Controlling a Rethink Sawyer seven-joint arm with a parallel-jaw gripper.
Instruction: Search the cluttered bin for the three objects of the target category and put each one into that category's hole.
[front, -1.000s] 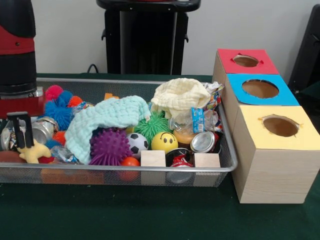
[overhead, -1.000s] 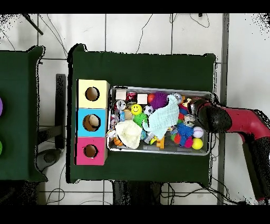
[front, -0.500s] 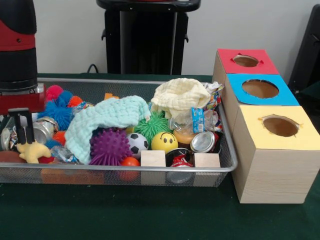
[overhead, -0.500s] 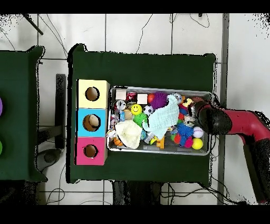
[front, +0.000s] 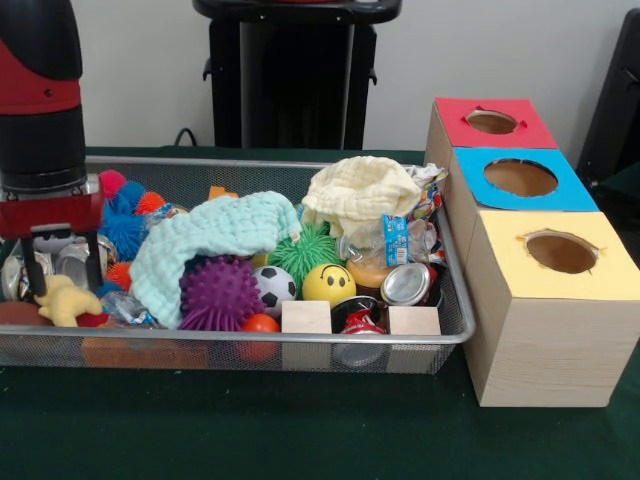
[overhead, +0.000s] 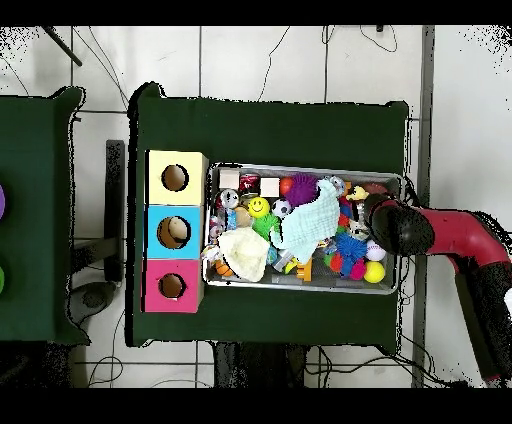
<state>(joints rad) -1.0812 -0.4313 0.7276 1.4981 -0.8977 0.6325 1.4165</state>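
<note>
We've got a dark green table (front: 300, 430) here, with a pale wall behind it and a black stand (front: 295, 70) at the back; from above the floor is light tile with cables trailing over it, and a second green table (overhead: 35, 215) sits off to one side.

On the main table the biggest thing is the wire mesh bin (front: 330, 345), packed full. Just beside it is the row of three wooden boxes, touching each other: yellow-topped box (front: 555, 300), blue-topped box (front: 520, 180) and red-topped box (front: 490, 122), each with a round hole on top.

The red and black arm (front: 40, 100) comes down over the bin's end farthest from the boxes. Its gripper (front: 62, 270) is low in the clutter there, with its two black fingers (front: 38, 270) spread apart, nothing pinched between them as far as we can see, and a yellow soft toy (front: 62, 302) right by the tips.

Clutter in the way: a mint cloth (front: 215, 235) draped over the middle, a cream cloth (front: 362, 195) nearer the boxes, a purple spiky ball (front: 218, 293), green spiky ball (front: 303, 250), blue spiky ball (front: 122, 228), smiley ball (front: 328, 284), soccer ball (front: 274, 286), two wooden blocks (front: 306, 318) at the front rim, and a crushed can (front: 408, 284).
</note>
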